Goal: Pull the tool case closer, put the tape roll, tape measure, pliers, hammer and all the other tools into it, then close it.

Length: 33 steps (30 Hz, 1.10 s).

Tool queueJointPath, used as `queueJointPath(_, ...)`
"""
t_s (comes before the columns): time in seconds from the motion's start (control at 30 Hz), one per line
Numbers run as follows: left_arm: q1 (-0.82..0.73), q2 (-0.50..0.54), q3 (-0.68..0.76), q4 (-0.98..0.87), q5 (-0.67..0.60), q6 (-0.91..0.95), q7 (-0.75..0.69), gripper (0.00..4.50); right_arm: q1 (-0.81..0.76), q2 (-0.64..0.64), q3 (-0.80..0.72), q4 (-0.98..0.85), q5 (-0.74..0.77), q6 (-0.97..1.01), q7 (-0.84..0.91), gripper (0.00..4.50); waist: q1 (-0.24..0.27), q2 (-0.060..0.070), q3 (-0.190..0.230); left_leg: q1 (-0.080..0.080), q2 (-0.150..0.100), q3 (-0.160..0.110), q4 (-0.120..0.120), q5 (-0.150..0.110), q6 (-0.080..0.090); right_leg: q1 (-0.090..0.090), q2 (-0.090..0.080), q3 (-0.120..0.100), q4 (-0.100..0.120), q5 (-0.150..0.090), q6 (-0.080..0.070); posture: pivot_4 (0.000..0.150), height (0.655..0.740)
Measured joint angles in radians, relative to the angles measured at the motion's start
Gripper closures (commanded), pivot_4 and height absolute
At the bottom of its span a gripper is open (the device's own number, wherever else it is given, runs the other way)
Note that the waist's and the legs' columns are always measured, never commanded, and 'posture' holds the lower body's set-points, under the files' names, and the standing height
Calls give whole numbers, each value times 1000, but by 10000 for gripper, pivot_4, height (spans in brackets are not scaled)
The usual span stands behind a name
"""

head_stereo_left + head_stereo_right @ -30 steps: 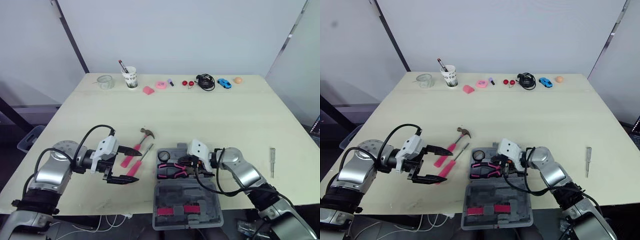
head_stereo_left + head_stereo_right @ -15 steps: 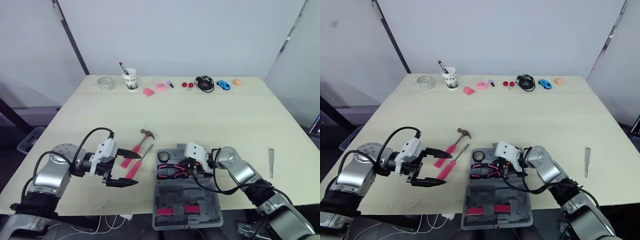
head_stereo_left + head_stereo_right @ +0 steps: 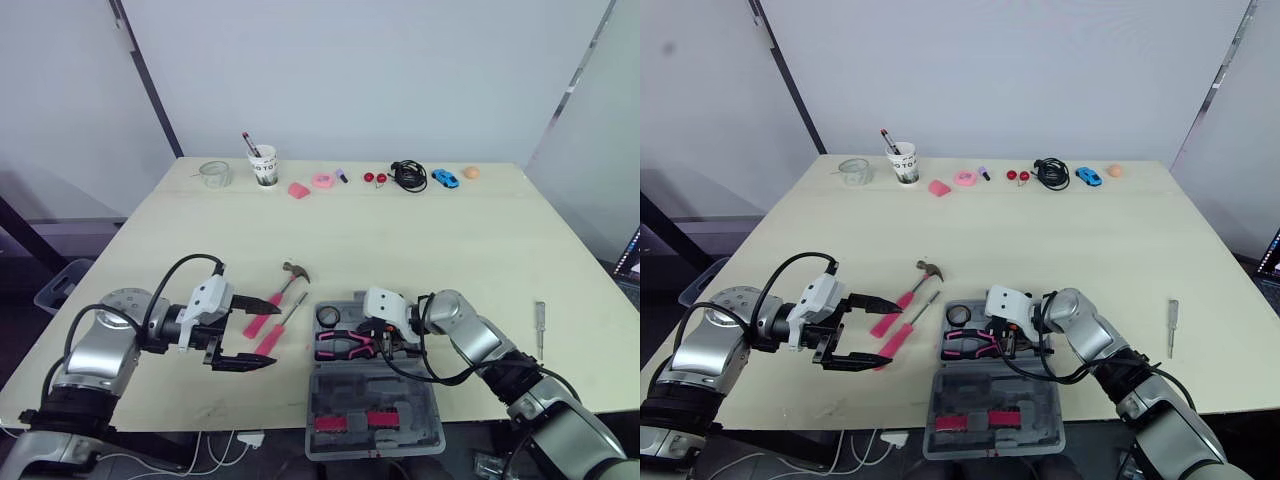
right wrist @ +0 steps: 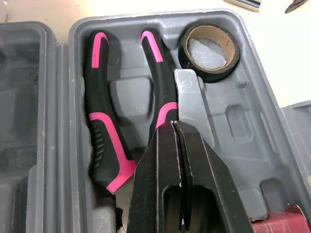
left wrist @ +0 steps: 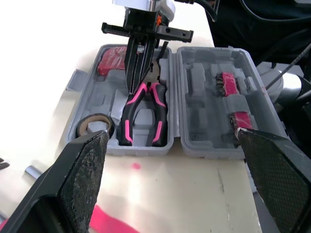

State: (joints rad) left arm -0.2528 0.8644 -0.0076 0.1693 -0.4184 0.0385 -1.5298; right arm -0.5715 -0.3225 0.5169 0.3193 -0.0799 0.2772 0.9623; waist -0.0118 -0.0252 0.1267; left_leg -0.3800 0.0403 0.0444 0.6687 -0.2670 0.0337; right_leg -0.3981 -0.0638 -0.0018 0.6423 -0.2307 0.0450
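Pale desk (image 3: 450, 240), white walls behind. The left tool (image 3: 278, 330), spread and empty, hovers by the hammer (image 3: 293, 272) and a pink screwdriver (image 3: 898, 338), both unpacked. The open tool case (image 3: 372, 415) near the desk's front edge holds the tape roll (image 4: 214, 74) and pliers (image 4: 104, 141). The right tool (image 4: 176, 128), pressed together, points at the pliers. Another screwdriver (image 3: 541, 325) lies far right.

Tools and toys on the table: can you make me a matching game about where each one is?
Things:
1 pliers
2 hammer
3 tape roll
4 toy car

Places:
A at the far edge of the table
B lying in the case, pink and black handles
C on the table, left of the case
D a black ring in the case's corner

Pairs: 1-B, 2-C, 3-D, 4-A
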Motion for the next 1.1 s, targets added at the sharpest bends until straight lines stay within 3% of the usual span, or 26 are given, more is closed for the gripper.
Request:
queueJointPath(0.3, 86, -27, 75, -54, -55, 65, 89, 0, 121, 11, -148, -93, 76, 25, -97, 44727, 0, 6, 9, -9, -1, -1, 0, 0, 0, -9, -2, 1, 0, 0, 0, 1500, 7400)
queueJointPath(0.57, 221, -58, 163, -160, -95, 108, 204, 0, 223, -17, -306, -304, 160, 3, -165, 44727, -1, 6, 10, -16, 0, -2, -1, 0, 0, -14, -1, 1, -1, 2, 3, 1500, 7400)
queueJointPath(0.87, 398, -132, 291, -208, -94, 110, 401, 0, 504, -83, -544, -447, 273, -79, -229, 44727, 1, 5, 11, -16, 1, -2, -1, 0, 0, -14, -3, 1, -2, 0, 1, 1500, 7400)
queueJointPath(0.93, 439, -152, 324, -228, -95, 109, 443, 0, 568, -91, -600, -469, 295, -88, -248, 37331, 1, 5, 11, -16, 1, -1, -2, 0, 0, -14, -3, 1, -2, 0, 1, 1500, 7400)
queueJointPath(1.1, 521, -192, 372, -247, -95, 108, 506, 0, 700, -93, -724, -501, 335, -121, -299, 13345, 2, 6, 11, -16, 1, -1, -2, 0, 0, -14, -4, 1, -2, 0, 1, 1500, 7400)
